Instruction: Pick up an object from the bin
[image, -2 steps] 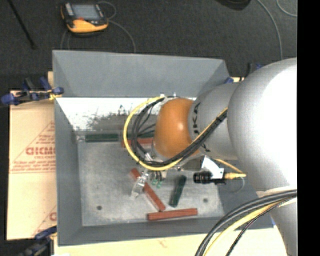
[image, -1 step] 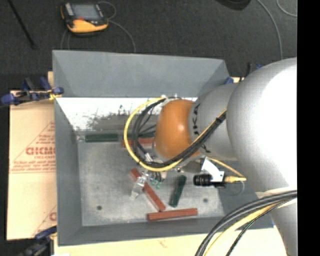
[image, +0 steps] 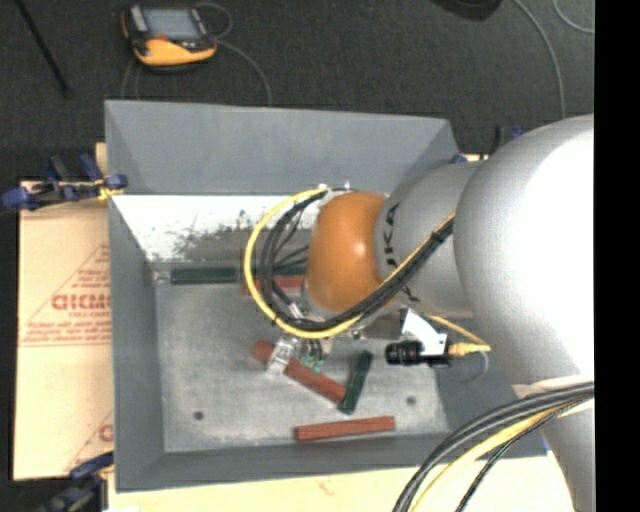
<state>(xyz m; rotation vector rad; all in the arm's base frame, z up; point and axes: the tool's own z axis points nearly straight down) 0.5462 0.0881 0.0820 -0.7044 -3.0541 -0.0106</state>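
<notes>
Noting arm (image: 530, 250) reaching in from the right and overhanging much of the grey bin (image: 135, 330). Noting also orange wrist cover (image: 345, 250) and looped cables (image: 258, 262) hanging over the bin's middle.

Recording at least five loose items on the bin floor, none heaped:
- Logging long red-brown bar (image: 345, 430) flat near the front wall, well apart from the others.
- Logging long dark green bar (image: 205, 272) along the back wall, with another red-brown bar just in front of it, partly hidden by the cables.
- Logging slanted red-brown bar (image: 300, 372) at the centre.
- Logging short dark green bar (image: 353, 383) tilted just beside the slanted bar's lower right end, seemingly touching it.

Placing gripper (image: 296, 352) low over the upper left part of the slanted red-brown bar, directly under the wrist. Finding its opening masked by wrist and cables, so cannot tell whether wide or narrow. Declining to report any hold.

Judging the step in hand to be the final descent and closing on that central bar.

Recommending the following:
- Setting the closing line across the bar's narrow width, not along its length.
- Descending straight, stopping short of the bin floor.
- Taking the bar toward its left half, away from the short green neighbour, avoiding a double pick or a nudge.
- Closing fully before lifting.
- Lifting vertically, keeping the bar level and watching for swing at the free end.
</notes>
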